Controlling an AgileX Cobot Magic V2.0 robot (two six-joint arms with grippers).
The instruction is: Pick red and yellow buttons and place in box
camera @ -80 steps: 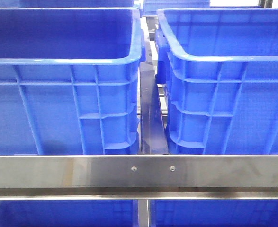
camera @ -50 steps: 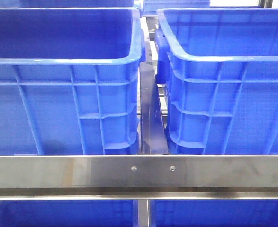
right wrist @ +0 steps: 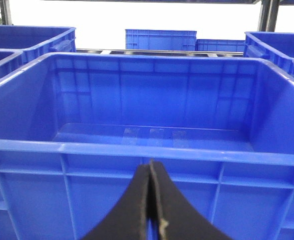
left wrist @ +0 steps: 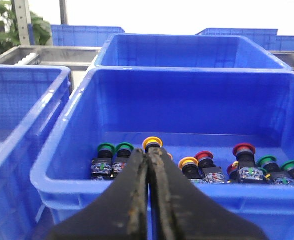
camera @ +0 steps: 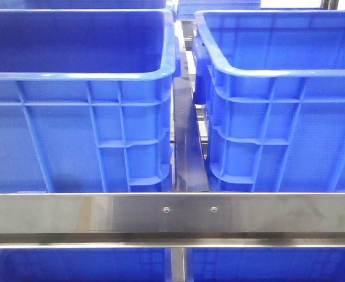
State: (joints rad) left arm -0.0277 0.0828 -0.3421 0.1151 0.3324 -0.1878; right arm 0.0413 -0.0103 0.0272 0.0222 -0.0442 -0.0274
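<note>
In the left wrist view, a blue crate holds push buttons standing on black bodies. Three yellow buttons and three red buttons stand on its floor. My left gripper is shut with nothing in it, hanging over the crate's near rim, its tip lined up with the first yellow button. The right wrist view shows the box, a blue crate with a bare floor. My right gripper is shut and empty just outside its near wall. Neither gripper shows in the front view.
Green buttons stand among the red and yellow ones. The front view shows two tall blue crates side by side behind a steel rail. More blue crates surround both wrist views.
</note>
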